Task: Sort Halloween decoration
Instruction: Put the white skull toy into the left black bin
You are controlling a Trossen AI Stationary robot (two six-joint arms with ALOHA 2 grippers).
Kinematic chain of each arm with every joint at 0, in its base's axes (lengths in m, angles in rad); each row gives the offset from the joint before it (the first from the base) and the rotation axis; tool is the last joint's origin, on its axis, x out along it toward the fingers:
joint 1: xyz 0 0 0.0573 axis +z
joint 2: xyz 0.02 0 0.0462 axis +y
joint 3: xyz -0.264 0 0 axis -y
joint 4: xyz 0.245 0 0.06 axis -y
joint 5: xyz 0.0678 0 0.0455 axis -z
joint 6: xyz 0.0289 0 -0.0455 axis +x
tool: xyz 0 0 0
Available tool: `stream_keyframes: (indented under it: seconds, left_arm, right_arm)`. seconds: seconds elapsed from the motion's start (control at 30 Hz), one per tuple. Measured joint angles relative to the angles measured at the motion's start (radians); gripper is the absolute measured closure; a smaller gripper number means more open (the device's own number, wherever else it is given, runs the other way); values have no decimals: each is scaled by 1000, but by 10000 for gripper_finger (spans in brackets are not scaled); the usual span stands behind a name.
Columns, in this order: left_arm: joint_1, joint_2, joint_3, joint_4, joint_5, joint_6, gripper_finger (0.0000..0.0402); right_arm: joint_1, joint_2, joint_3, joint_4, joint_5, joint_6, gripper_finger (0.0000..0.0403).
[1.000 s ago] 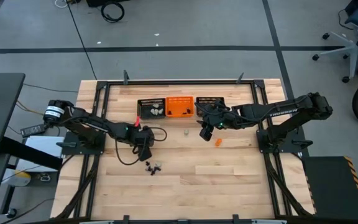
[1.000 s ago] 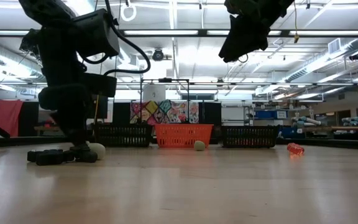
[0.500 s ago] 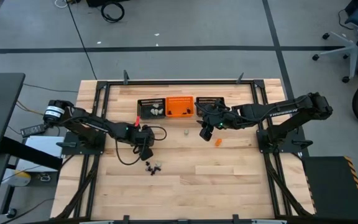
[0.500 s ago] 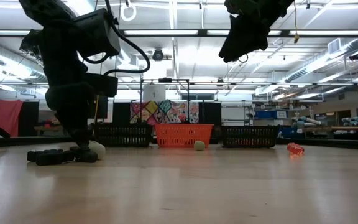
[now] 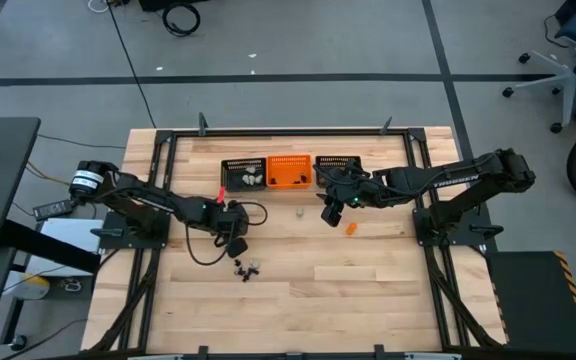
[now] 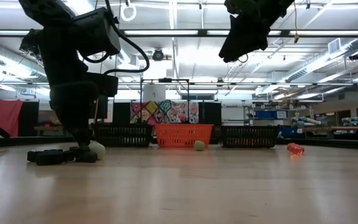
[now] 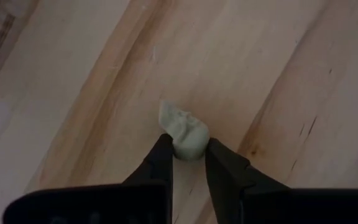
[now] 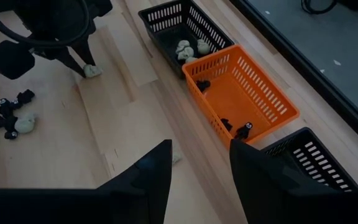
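Observation:
My left gripper [image 5: 234, 246] is down on the table's left half, shut on a pale whitish skull trinket [image 7: 185, 133]. The same trinket [image 8: 92, 71] shows in the right wrist view. Just near of it lies a cluster of black trinkets [image 5: 245, 268] with one pale one [image 8: 25, 123]. Another pale trinket [image 5: 299, 212] and an orange one [image 5: 350, 228] rest on the wood mid-table. My right gripper [image 8: 201, 165] hangs open and empty above the table [image 5: 330, 210], near the baskets. My left gripper pinches the pale skull trinket's lower end [image 7: 188, 151] between its two fingertips [image 7: 162, 149]. The fingers come from above, pointing down. The trinket rests on the wood, its other end sticking out beyond the tips.
Three mesh baskets stand in a row at the far edge. The left black one [image 5: 242, 172] holds pale trinkets, the orange one [image 5: 289, 171] holds a few black ones [image 8: 244, 129], and a second black one [image 5: 338, 165] stands to the right. Bare wood lies toward the near edge.
In the low view my left gripper's body has shifted a little toward the table's right while its tips stay at the pale trinket, which has not moved.

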Motion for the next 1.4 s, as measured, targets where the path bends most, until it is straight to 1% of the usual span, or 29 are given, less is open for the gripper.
stream_keyframes:
  seconds: [0.2,0.63,0.87,1.27,1.4]
  left_arm:
    - [0,-7,-2,8,-15,-16,348]
    - [13,-84,-2,83,-160,-17,349]
    - [103,-114,-1,130,-176,-13,349]
    - [289,-114,0,288,-182,62,349]
    - [344,-114,0,308,-181,65,349]
  right_arm:
    - [0,0,0,0,0,0,238]
    - [0,0,0,1,0,-12,238]
    - [0,0,0,11,-2,-15,238]
    - [0,0,0,16,-19,-15,238]
    - [0,0,0,15,-20,-15,238]
